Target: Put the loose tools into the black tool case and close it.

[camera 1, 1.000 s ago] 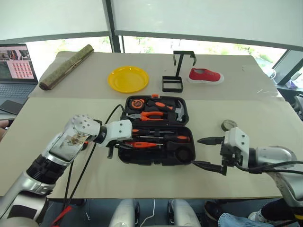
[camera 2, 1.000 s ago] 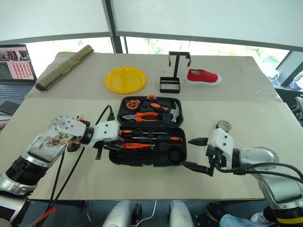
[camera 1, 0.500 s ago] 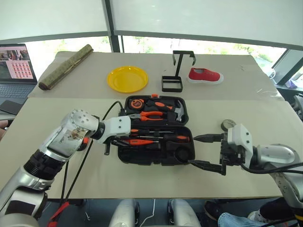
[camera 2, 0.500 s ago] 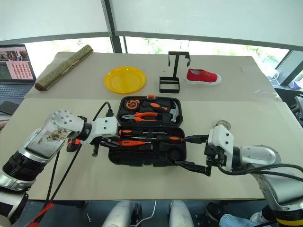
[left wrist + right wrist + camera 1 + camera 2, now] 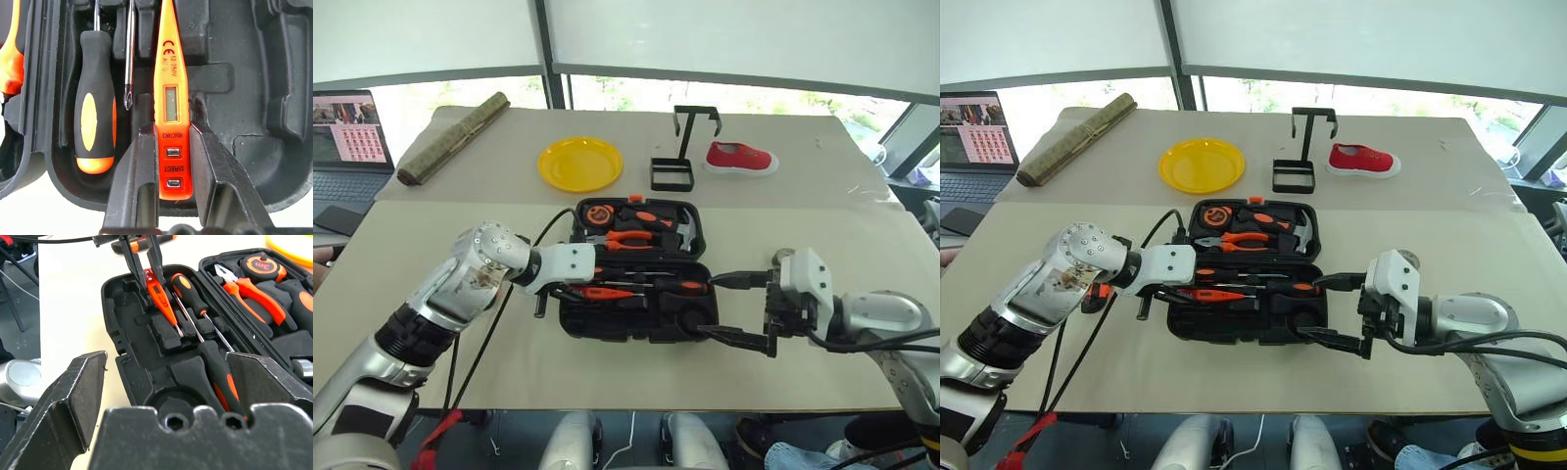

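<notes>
The black tool case (image 5: 636,329) lies open on the table, its lid flat behind it. My left gripper (image 5: 572,291) is shut on the slim orange tester screwdriver (image 5: 168,73), holding it low over a slot in the near half. Two black-and-orange screwdrivers (image 5: 188,290) (image 5: 219,377) lie in slots beside it. My right gripper (image 5: 732,308) stands open at the case's right edge, nothing between its fingers. The grey tape roll (image 5: 779,256) peeks out behind the right hand. An orange-and-black tool (image 5: 1093,298), likely the utility knife, lies partly hidden under my left arm.
The lid holds orange-handled pliers (image 5: 628,237), a tape measure and a hammer. Behind the case are a yellow plate (image 5: 579,164), a black wire stand (image 5: 674,172), a red shoe (image 5: 741,157) and a bamboo roll (image 5: 450,139). A laptop (image 5: 347,132) sits far left. Cables trail by my left arm.
My left wrist has tipped more steeply downward with the tester still gripped over the case. The open right gripper has risen a little and edged toward the case.
</notes>
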Controlling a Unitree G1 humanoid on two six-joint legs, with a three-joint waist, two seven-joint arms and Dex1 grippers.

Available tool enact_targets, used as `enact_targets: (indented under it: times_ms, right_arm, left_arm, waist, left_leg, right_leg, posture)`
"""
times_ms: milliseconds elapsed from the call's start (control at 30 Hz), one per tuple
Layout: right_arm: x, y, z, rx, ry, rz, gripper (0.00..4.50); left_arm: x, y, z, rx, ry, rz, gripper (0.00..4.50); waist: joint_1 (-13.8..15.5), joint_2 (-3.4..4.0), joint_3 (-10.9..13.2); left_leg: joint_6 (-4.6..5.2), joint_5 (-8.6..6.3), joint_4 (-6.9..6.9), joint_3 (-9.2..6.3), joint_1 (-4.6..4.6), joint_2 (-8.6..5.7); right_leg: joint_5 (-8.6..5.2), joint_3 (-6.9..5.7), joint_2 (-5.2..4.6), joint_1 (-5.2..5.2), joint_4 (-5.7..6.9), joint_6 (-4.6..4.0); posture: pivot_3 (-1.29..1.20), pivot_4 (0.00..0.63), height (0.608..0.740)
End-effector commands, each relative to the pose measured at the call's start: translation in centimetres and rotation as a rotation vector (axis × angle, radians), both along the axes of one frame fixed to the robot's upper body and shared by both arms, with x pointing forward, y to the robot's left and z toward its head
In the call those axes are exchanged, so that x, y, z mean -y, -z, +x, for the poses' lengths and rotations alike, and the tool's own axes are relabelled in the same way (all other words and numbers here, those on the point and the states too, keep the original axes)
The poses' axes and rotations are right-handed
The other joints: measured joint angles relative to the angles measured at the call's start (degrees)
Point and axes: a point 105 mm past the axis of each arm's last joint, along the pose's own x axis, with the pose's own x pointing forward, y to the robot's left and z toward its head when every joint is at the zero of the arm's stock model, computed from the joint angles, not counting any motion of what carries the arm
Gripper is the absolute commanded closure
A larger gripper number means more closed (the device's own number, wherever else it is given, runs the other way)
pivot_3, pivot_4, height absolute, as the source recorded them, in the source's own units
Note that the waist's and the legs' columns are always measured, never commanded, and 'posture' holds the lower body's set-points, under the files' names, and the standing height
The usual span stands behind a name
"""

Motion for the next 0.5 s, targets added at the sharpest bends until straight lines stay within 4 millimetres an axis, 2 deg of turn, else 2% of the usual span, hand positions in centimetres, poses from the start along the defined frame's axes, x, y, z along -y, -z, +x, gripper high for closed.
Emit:
enact_targets:
  times_ms: [33,233,367,467,500]
  right_arm:
    - [-0.5,-0.9,-0.4,0.029,-0.022,0.009,0.0]
    - [-0.6,-0.9,-0.5,0.023,-0.025,0.012,0.0]
    - [-0.6,-0.6,-0.4,0.017,-0.024,0.013,0.0]
    - [-0.6,-0.4,-0.4,0.015,-0.022,0.014,0.0]
    - [-0.6,-0.4,-0.3,0.015,-0.022,0.014,0.0]
  left_arm:
    - [-0.1,1.4,-0.4,-0.067,-0.002,0.064,4.07]
    - [-0.5,1.5,-0.4,-0.09,-0.025,0.105,4.07]
    - [-1.6,1.7,-0.6,-0.099,-0.03,0.159,4.07]
    - [-1.3,1.6,-0.8,-0.107,-0.026,0.122,4.07]
    - [-1.1,1.5,-0.9,-0.108,-0.01,0.107,3.57]
  waist:
    - [0.01,0.0,0.0]
    - [-0.38,0.0,0.0]
    - [-0.52,0.0,0.0]
    - [-0.92,0.01,-0.01]
    - [-0.96,0.01,-0.01]
  left_leg:
    - [0.0,0.0,0.01,0.0,0.0,0.0]
    - [0.0,0.0,-0.01,0.0,0.02,0.01]
    - [0.0,0.0,-0.01,-0.01,0.03,0.02]
    - [0.0,0.0,-0.02,0.0,0.06,0.03]
    - [0.0,0.0,-0.04,0.0,0.08,0.03]
  right_leg:
    - [0.0,0.0,0.0,0.0,0.0,0.0]
    - [0.0,0.01,0.02,-0.01,0.02,0.0]
    - [0.0,0.01,0.03,-0.01,0.03,-0.01]
    - [-0.01,0.09,0.1,-0.04,0.06,-0.03]
    - [-0.02,0.1,0.11,-0.05,0.09,-0.05]
  posture:
    - [0.0,0.15,0.74]
    - [0.0,0.15,0.74]
    - [0.0,0.15,0.74]
    - [0.0,0.15,0.74]
    - [0.0,0.15,0.74]
